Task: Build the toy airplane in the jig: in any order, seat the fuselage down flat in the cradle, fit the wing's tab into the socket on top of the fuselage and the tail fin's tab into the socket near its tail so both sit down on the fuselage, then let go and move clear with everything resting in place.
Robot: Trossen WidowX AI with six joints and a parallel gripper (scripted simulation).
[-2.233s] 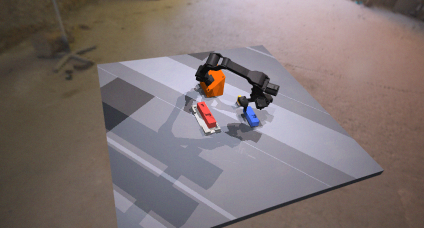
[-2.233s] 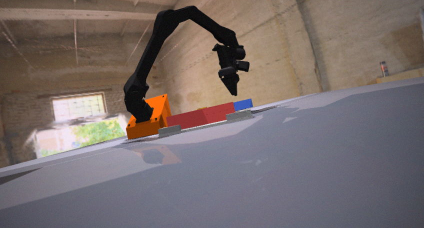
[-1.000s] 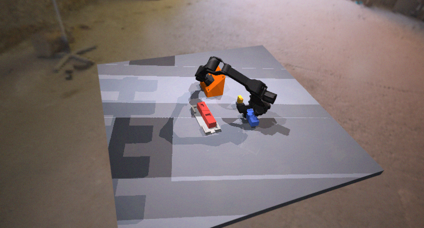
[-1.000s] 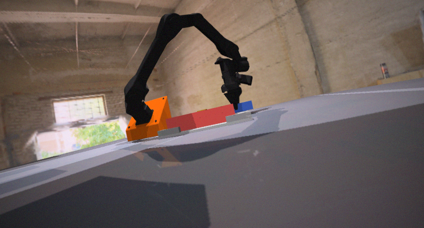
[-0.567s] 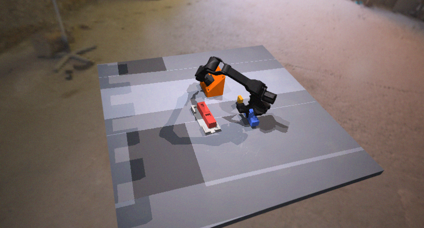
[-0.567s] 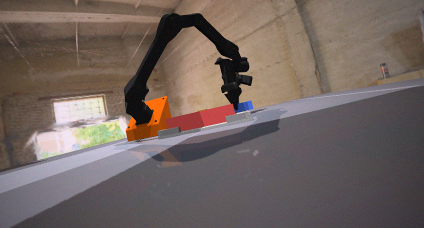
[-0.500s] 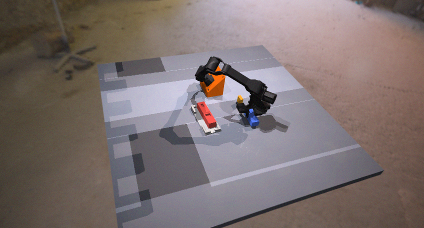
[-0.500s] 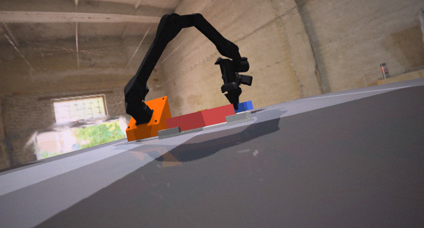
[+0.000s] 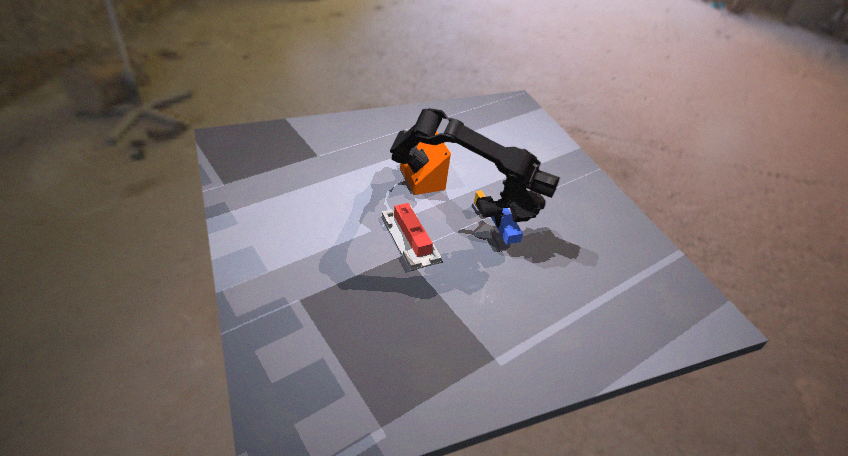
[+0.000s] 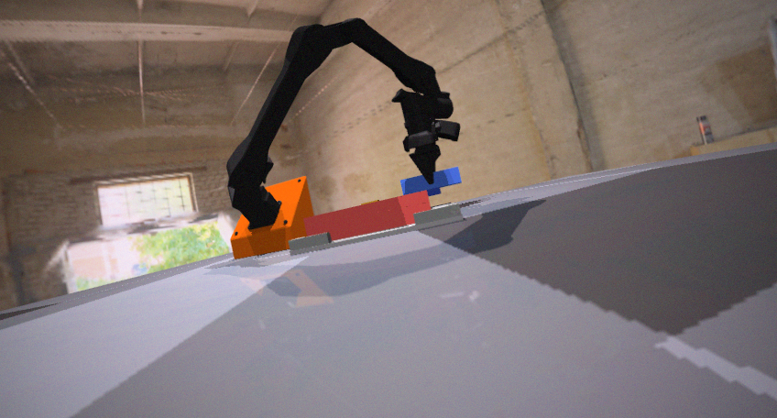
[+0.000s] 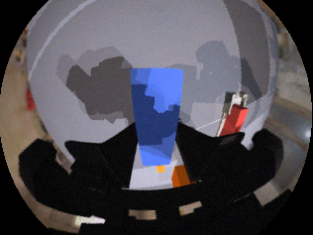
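Note:
The red fuselage (image 9: 422, 242) (image 10: 358, 219) (image 11: 235, 120) lies lengthwise in the pale cradle (image 9: 413, 261) (image 10: 438, 215), its two top sockets open and empty. My gripper (image 9: 504, 214) (image 10: 431, 181) (image 11: 156, 123) is shut on the blue wing (image 9: 511, 233) (image 10: 445, 178) (image 11: 170, 88), with a finger on each side of its middle. The wing is off the table, to the right of the fuselage in the top view, with its tab pointing down. The yellow-orange tail fin (image 9: 479, 197) (image 10: 369, 202) (image 11: 160, 169) is on the table behind the gripper, partly hidden.
The orange base block (image 9: 430, 176) (image 10: 277, 214) (image 11: 180, 176) of the arm stands behind the cradle. The cradle's raised corner blocks stand beside both ends of the fuselage. The tail fin lies between the wing and the base side of the table.

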